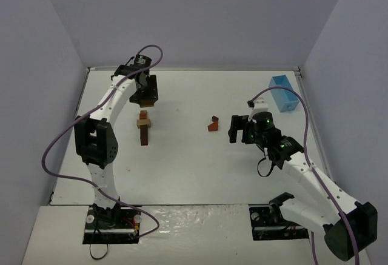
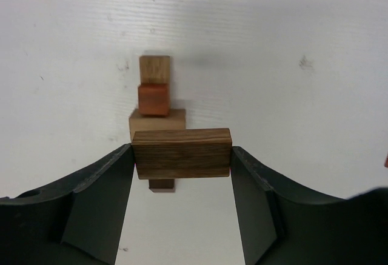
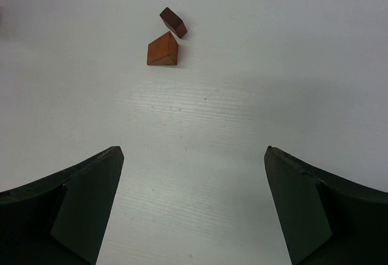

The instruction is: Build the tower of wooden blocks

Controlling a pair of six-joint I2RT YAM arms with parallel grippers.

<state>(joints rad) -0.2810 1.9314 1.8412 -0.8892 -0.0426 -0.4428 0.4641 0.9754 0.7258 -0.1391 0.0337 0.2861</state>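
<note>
The wood block tower (image 1: 143, 127) is a narrow stack of tan, reddish-brown and dark blocks left of centre. In the left wrist view it shows as a tan cube (image 2: 154, 69), a reddish cube (image 2: 153, 99), a tan block (image 2: 157, 122) and a dark piece (image 2: 161, 185). My left gripper (image 1: 146, 99) is shut on a dark brown cuboid (image 2: 182, 153) and holds it above and just behind the tower. My right gripper (image 1: 240, 130) is open and empty. A reddish wedge (image 3: 162, 51) and a small dark block (image 3: 173, 22) lie ahead of it, also in the top view (image 1: 212, 124).
A light blue rectangular box (image 1: 282, 93) stands at the far right near the wall. Grey walls enclose the white table (image 1: 194, 168) on three sides. A purple cable loops off each arm.
</note>
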